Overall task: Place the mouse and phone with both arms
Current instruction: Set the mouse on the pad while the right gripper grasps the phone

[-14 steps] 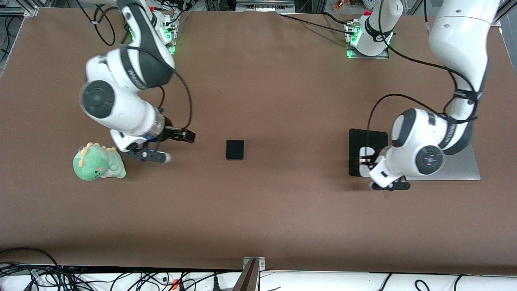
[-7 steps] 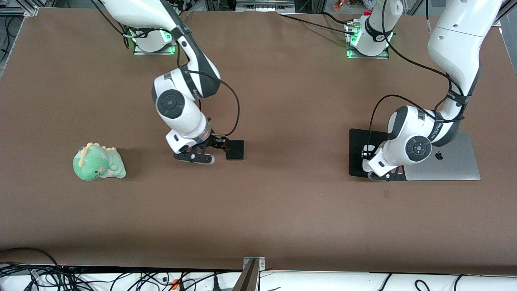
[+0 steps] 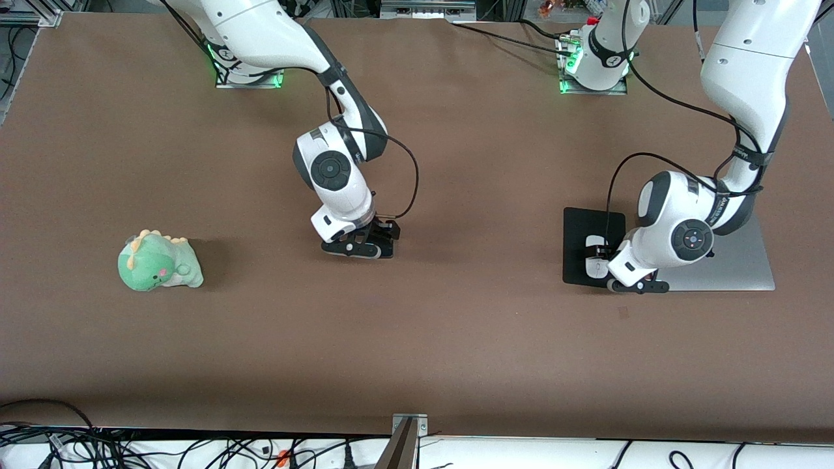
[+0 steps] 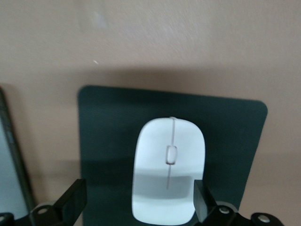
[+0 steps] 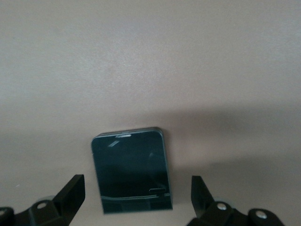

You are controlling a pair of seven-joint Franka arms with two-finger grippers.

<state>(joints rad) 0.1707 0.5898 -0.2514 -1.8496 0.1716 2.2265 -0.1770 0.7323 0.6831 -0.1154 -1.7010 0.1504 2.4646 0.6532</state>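
The white mouse [image 3: 593, 260] lies on the black mouse pad [image 3: 580, 228] toward the left arm's end of the table. My left gripper [image 3: 607, 262] is over it, open. In the left wrist view the mouse [image 4: 169, 160] lies between the two fingertips [image 4: 73, 200], nearer one finger than the other; my left gripper [image 4: 138, 205] is not closed on it. My right gripper [image 3: 367, 245] is open over the black phone at the table's middle, which it mostly hides in the front view. In the right wrist view the phone [image 5: 131, 172] lies flat between the spread fingers of my right gripper [image 5: 135, 195].
A silver closed laptop [image 3: 743, 270] lies beside the mouse pad toward the left arm's end. A green dinosaur plush [image 3: 158, 262] sits toward the right arm's end. Cables hang along the table's front edge.
My right arm has swung from beside the dinosaur plush across to the phone and now covers it. My left gripper has stayed over the mouse pad and shifted a little toward the laptop.
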